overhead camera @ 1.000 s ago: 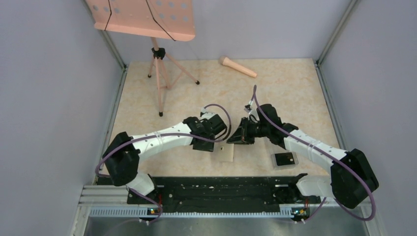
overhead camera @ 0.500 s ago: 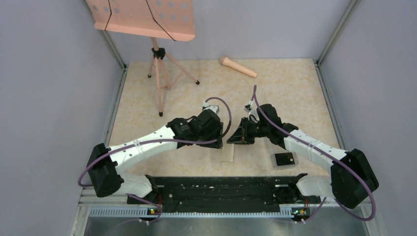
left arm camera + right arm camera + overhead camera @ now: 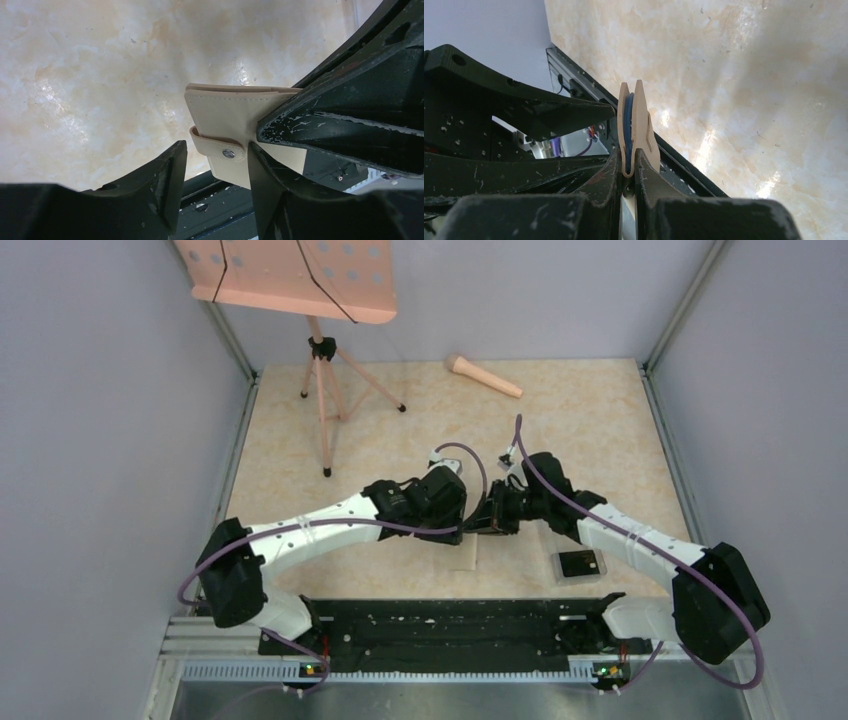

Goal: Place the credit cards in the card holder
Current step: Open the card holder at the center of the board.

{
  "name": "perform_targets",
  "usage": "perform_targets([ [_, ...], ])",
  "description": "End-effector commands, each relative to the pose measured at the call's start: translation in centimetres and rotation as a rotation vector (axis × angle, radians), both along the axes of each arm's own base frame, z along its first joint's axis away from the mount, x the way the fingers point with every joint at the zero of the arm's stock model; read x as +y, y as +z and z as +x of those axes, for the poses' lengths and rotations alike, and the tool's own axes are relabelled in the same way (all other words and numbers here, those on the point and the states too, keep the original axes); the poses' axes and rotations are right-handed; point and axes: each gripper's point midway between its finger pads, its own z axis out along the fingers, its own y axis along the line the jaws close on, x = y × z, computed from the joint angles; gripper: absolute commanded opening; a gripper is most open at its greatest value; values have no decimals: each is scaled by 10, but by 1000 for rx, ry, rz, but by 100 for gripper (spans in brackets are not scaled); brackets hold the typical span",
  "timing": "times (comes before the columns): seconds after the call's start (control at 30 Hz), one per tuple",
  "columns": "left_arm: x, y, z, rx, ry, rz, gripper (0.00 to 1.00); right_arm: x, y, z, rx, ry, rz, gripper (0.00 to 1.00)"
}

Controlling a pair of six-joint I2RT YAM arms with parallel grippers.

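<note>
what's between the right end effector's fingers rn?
The card holder, edge-on with its blue inside showing. The right end effector is shut on its lower edge. The right wrist view shows it best.

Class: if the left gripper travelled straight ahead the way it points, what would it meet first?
Most likely the card holder clamped in the right gripper: its snap strap lies between the left gripper's open jaws.
</note>
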Motion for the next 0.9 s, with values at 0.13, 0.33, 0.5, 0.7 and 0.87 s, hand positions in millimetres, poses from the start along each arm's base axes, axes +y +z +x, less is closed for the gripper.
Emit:
perform_targets([
  [0.13,-13,0,6,-50,19,66,47,9,31,5,-71,19,58,0],
  [0.33,-10,-9,6,-46,33,142,33,11,34,5,-72,20,63,0],
  [0.5,-11,-21,1,-12,25,168,27,12,38,6,-76,20,63,0],
  [0.7,-4,-27,-3,-4,32,192,18,12,38,5,-76,20,60,0],
  [0.87,5,-40,-8,20,29,247,12,12,39,6,-79,20,61,0],
])
